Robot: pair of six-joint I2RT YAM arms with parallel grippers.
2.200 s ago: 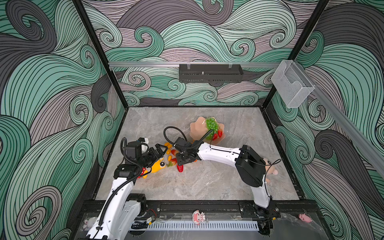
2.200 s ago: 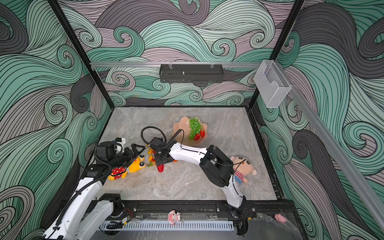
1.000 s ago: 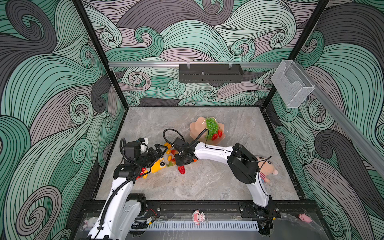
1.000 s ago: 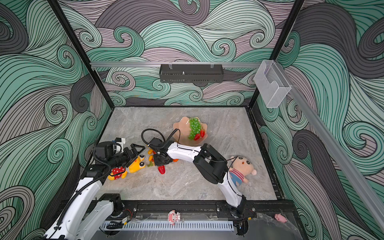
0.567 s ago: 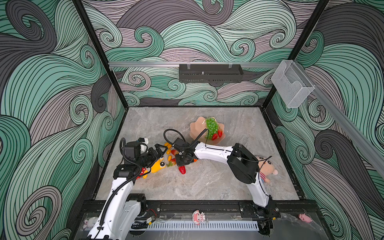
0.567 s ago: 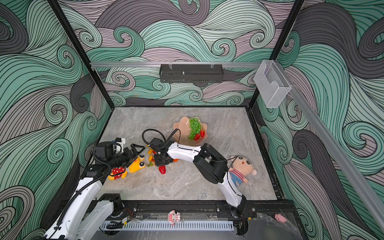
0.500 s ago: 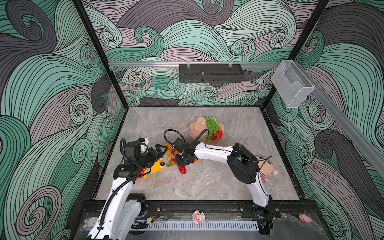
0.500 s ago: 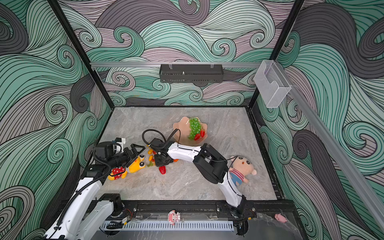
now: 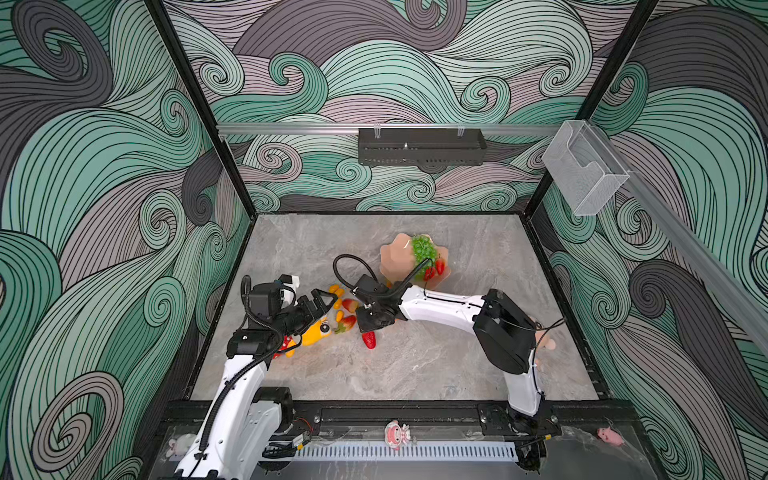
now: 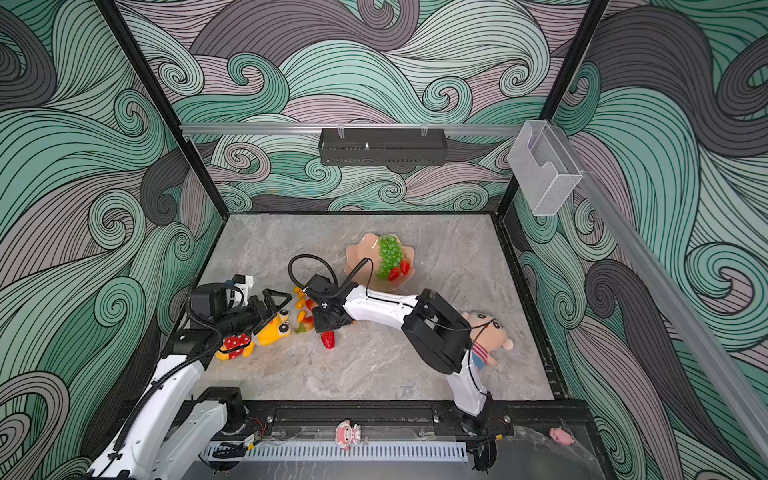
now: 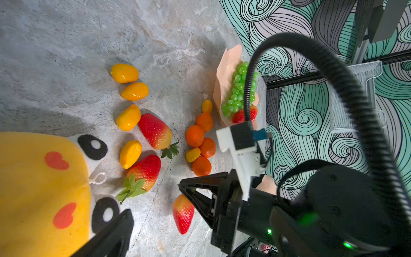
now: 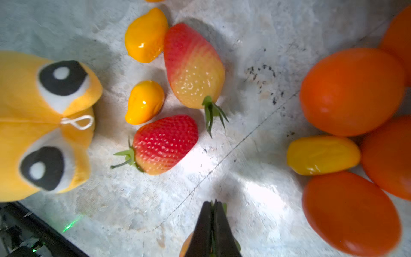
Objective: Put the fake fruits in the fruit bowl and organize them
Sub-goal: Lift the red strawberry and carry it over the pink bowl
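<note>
Strawberry (image 11: 183, 214) in right claw (image 12: 213, 203)

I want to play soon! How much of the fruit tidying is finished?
Done: the grape bunch and two strawberries lie in the fruit bowl. In hand: the right gripper pinches another strawberry by its leaves. To do: two loose strawberries, the kumquats and the tangerines wait on the table.

We see grape bunch (image 9: 423, 249) and two strawberries (image 9: 439, 266) in the fruit bowl (image 9: 395, 259); loose fruits (image 9: 345, 307) front-left of it, lone strawberry (image 9: 368, 339) farther front, plush toy (image 9: 313, 332) farther left, doll (image 10: 486, 336) front-right of the bowl
</note>
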